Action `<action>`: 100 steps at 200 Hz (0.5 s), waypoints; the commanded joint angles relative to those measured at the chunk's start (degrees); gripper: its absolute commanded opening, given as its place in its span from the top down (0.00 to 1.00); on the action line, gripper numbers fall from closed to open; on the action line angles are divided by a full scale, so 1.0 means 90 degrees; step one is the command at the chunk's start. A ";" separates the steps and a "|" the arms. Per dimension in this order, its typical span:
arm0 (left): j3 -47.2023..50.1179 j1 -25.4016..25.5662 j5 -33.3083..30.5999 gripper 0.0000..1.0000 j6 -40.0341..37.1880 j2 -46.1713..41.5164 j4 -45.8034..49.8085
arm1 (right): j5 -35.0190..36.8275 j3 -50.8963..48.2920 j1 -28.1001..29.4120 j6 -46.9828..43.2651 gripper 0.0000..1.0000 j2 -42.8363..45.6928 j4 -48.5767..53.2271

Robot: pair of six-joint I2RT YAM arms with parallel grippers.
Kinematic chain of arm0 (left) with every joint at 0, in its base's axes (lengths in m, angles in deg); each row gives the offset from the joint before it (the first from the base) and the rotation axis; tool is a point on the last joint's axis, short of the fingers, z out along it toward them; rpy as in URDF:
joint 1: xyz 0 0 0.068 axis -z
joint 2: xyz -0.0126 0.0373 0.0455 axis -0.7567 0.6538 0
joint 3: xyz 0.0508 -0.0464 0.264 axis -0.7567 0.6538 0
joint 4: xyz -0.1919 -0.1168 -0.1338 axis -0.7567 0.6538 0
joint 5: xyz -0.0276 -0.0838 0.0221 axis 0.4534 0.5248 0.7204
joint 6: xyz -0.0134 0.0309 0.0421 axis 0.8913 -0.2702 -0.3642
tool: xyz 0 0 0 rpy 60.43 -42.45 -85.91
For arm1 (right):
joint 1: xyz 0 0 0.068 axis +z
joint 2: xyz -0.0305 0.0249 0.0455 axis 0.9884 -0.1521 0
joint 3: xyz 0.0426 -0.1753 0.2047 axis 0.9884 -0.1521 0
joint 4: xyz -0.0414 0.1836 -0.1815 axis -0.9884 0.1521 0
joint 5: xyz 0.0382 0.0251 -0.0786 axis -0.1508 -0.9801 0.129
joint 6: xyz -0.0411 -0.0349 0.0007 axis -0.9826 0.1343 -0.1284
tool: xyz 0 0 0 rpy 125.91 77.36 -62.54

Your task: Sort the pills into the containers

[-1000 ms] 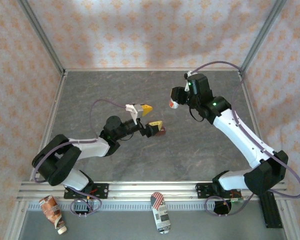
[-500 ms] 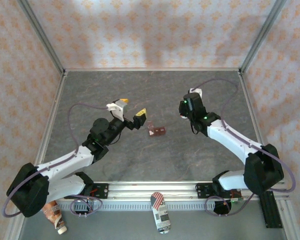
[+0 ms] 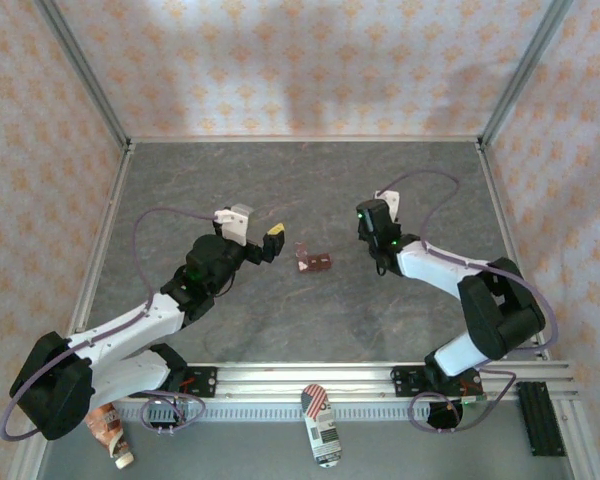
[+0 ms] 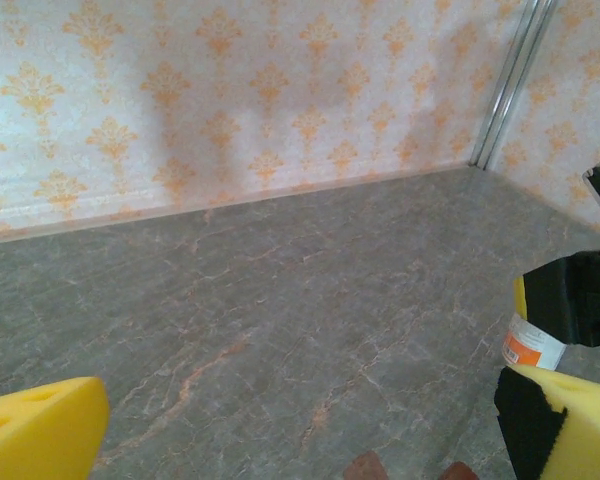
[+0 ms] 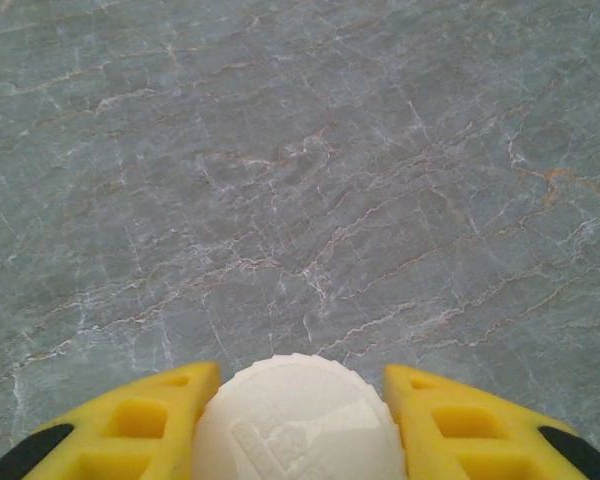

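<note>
Table (image 3: pixel 280 190): grey marble.
Walls (image 3: pixel 280 60): pale, orange motifs.
Tube (image 3: pixel 105 420): brown, maybe a sachet, near edge, left.
Packet (image 3: pixel 321 425): flag-striped, near edge, centre.

The right gripper (image 5: pixel 297 385) clasps a white bottle (image 5: pixel 296 440) by its ribbed cap. Grey marbled table (image 5: pixel 280 150) lies beneath.

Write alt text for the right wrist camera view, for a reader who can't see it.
The right gripper's two yellow fingers are closed on a white bottle, its ridged round cap showing between them at the bottom of the frame. Beyond it stretches a grey, veined tabletop.
</note>
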 commanded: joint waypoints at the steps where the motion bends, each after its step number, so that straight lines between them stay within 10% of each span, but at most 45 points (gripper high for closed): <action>1: -0.0251 -0.0018 -0.0145 0.00 0.0032 0.0019 0.0093 | 0.0307 -0.0129 -0.0031 0.0153 0.77 -0.0107 -0.0387; 100: -0.0262 -0.0025 -0.0184 0.00 0.0121 0.0134 0.0033 | 0.0193 -0.0432 -0.0028 0.0506 0.57 -0.0318 -0.0446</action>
